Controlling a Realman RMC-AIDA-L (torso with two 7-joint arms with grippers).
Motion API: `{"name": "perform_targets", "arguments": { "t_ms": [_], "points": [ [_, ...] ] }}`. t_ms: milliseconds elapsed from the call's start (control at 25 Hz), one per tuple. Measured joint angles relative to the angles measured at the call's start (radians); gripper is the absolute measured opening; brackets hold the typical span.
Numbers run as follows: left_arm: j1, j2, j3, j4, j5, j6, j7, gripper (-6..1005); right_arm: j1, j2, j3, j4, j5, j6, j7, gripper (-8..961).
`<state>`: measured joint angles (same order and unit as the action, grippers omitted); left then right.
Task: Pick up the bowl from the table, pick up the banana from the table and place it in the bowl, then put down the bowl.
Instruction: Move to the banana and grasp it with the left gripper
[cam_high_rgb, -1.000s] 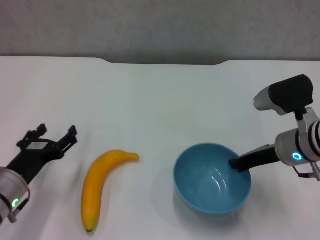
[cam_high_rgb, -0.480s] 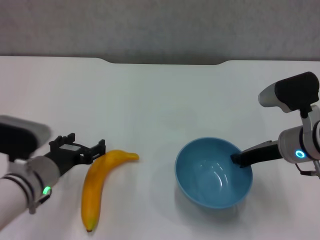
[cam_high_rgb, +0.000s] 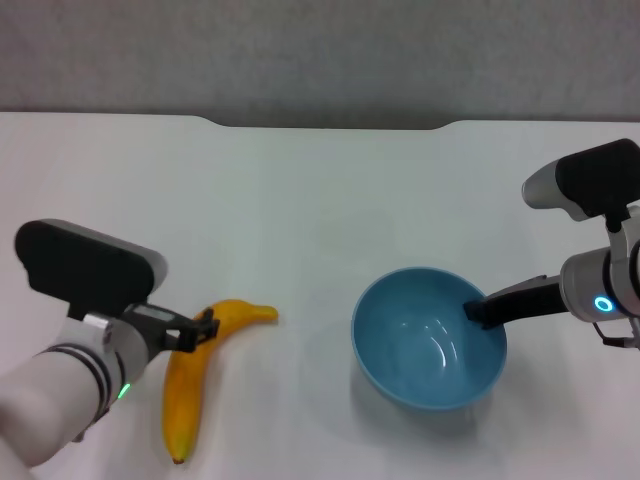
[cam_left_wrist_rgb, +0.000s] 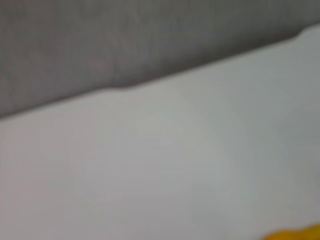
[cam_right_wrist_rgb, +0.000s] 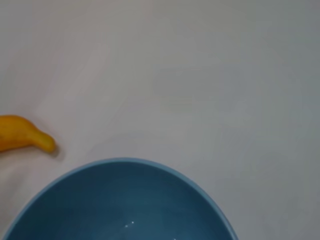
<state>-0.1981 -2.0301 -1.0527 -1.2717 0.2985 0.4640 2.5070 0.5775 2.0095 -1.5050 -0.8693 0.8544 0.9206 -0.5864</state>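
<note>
The light blue bowl (cam_high_rgb: 428, 338) sits right of centre on the white worktop (cam_high_rgb: 320, 220), slightly raised and tilted, a soft shadow showing under its near side. The right tool (cam_high_rgb: 476, 312) pinches the rim on the bowl's right side, one dark finger lying inside the wall; the finger outside is hidden behind the rim. In the right wrist view only the far half of the bowl (cam_right_wrist_rgb: 120, 200) shows, cut off by the frame's edge, with the banana's stem end (cam_right_wrist_rgb: 25, 140) poking in from the side, well apart from the rim.

The banana (cam_high_rgb: 195, 375) lies on the worktop to the left of the bowl, curved, stem tip pointing toward the bowl and dark end nearest the robot. The left tool (cam_high_rgb: 195, 332) is right at the banana's upper part, its dark fingers touching or just over the peel; the arm's bulky wrist covers most of it, so I cannot tell whether it is wide or narrow. The left wrist view is blurred, showing bare worktop, the grey wall beyond, and a sliver of yellow banana (cam_left_wrist_rgb: 295, 234) at one corner.

The worktop's far edge has a shallow notch (cam_high_rgb: 330, 124).
</note>
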Motion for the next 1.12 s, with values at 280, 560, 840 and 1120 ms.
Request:
{"name": "perform_targets", "arguments": {
  "t_ms": [280, 560, 840, 1120],
  "points": [
    [-0.053, -0.001, -0.062, -0.019, -0.367, 0.12, 0.307, 881, 0.001, 0.0, 0.0, -0.001, 0.0, -0.015, 0.005, 29],
    [-0.066, -0.007, -0.089, 0.054, -0.404, 0.073, 0.333, 878, 0.004, 0.001, -0.009, -0.001, 0.011, -0.02, 0.008, 30],
    [-0.1, -0.011, -0.092, 0.164, -0.439, 0.005, 0.323, 875, -0.002, 0.0, -0.011, -0.011, 0.028, -0.02, 0.003, 31],
    [-0.111, -0.01, -0.1, 0.2, -0.448, -0.006, 0.318, 872, -0.004, 0.0, -0.011, -0.015, 0.029, -0.021, 0.002, 32]
  ]
}}
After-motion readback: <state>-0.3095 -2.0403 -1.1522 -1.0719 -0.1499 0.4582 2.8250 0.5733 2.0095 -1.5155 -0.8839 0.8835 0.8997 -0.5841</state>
